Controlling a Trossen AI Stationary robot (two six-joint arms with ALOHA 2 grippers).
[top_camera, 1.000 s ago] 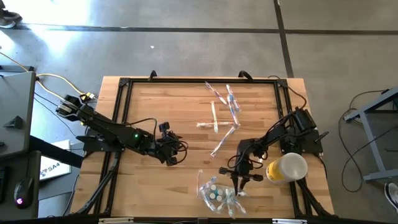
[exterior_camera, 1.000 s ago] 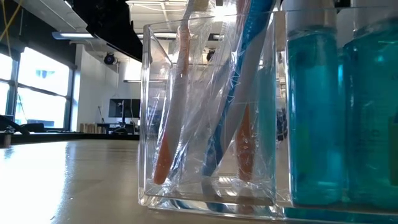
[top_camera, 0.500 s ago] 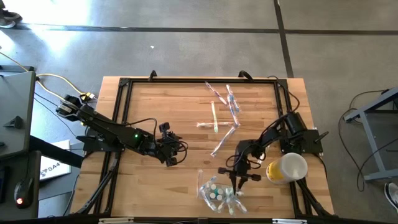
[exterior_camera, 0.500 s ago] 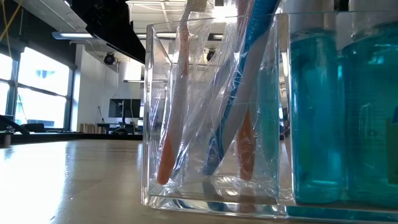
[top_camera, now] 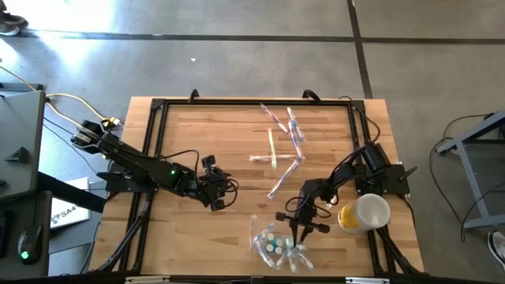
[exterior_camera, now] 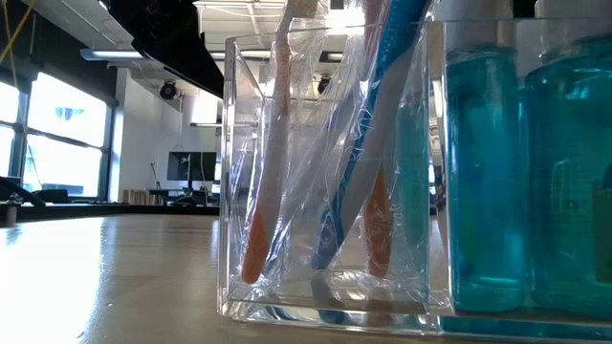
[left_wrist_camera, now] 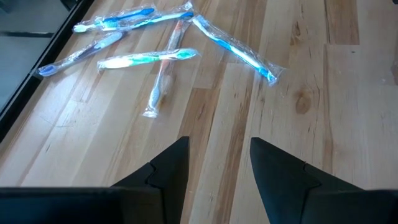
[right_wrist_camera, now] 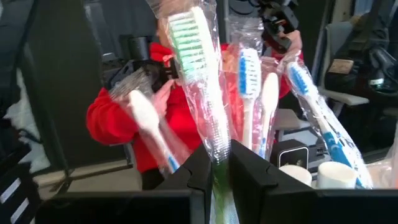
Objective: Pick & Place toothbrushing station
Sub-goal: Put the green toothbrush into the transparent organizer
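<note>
A clear holder (top_camera: 276, 246) (exterior_camera: 325, 277) near the table's near edge holds several wrapped toothbrushes, standing head up. My right gripper (top_camera: 304, 230) (right_wrist_camera: 217, 168) is beside it, toward the right, shut on a wrapped toothbrush with green bristles (right_wrist_camera: 189, 43). Several more wrapped toothbrushes (top_camera: 282, 150) (left_wrist_camera: 155, 59) lie flat on the wood mid-table. My left gripper (top_camera: 217, 197) (left_wrist_camera: 217, 168) hovers open and empty at the table's left centre, with those toothbrushes ahead of it. My right gripper pinches the green toothbrush's handle (right_wrist_camera: 217, 160), wrapper and all, between its two fingers. The fingers lie across the handle. The toothbrush stands upright, its bristle head well above the fingers. The fingers hide its lower end, so I cannot tell whether it rests in the holder.
Teal mouthwash bottles (exterior_camera: 526, 172) stand against the holder's side. A pale yellow cup (top_camera: 364, 213) sits at the right edge beside the right arm. A black frame (top_camera: 158, 106) rims the table. A person in red (right_wrist_camera: 118, 118) is beyond the table's near side.
My right arm has folded a little, its wrist drawing in toward the table's left, while its gripper stays beside the holder with the toothbrush. In the low view the holder has shifted slightly sideways and then stayed still.
</note>
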